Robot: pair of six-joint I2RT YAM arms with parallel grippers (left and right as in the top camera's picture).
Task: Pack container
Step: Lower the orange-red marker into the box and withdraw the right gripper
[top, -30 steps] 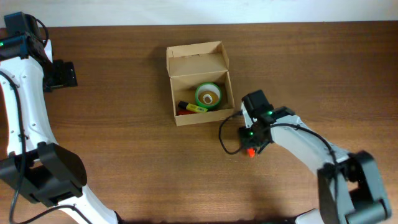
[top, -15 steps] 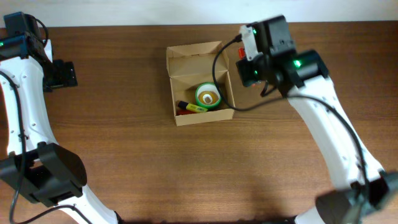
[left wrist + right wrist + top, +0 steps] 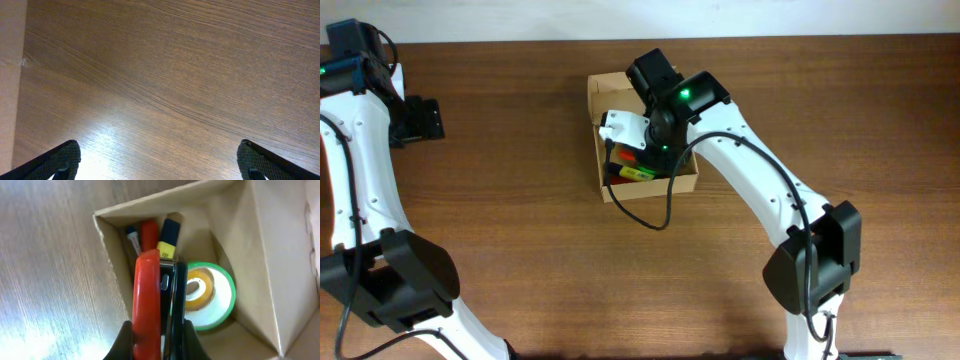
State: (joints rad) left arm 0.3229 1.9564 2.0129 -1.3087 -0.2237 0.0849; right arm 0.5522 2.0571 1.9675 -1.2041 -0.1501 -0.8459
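The container (image 3: 650,188), a tan cardboard box with its lid flap (image 3: 608,86) open toward the back, sits at the table's middle back. My right gripper (image 3: 632,142) hangs over its open top, shut on a red and black tool (image 3: 154,285) that points down into the box. In the right wrist view the gripper (image 3: 159,336) grips the tool's sides. Inside the box (image 3: 260,255) lie a green tape roll (image 3: 212,297), a yellow and dark-blue marker (image 3: 168,236) and a red pen (image 3: 148,229). My left gripper (image 3: 420,118) is far left, open over bare wood (image 3: 159,162).
The table's back edge runs along the top of the overhead view, just behind the box lid. A pale strip (image 3: 10,75) marks the table's edge beside the left gripper. The right arm's black cable (image 3: 665,215) loops over the wood in front of the box.
The right arm carried the red tool from the table at the box's front right, up past its right side, to over the open box. The left arm has not moved.
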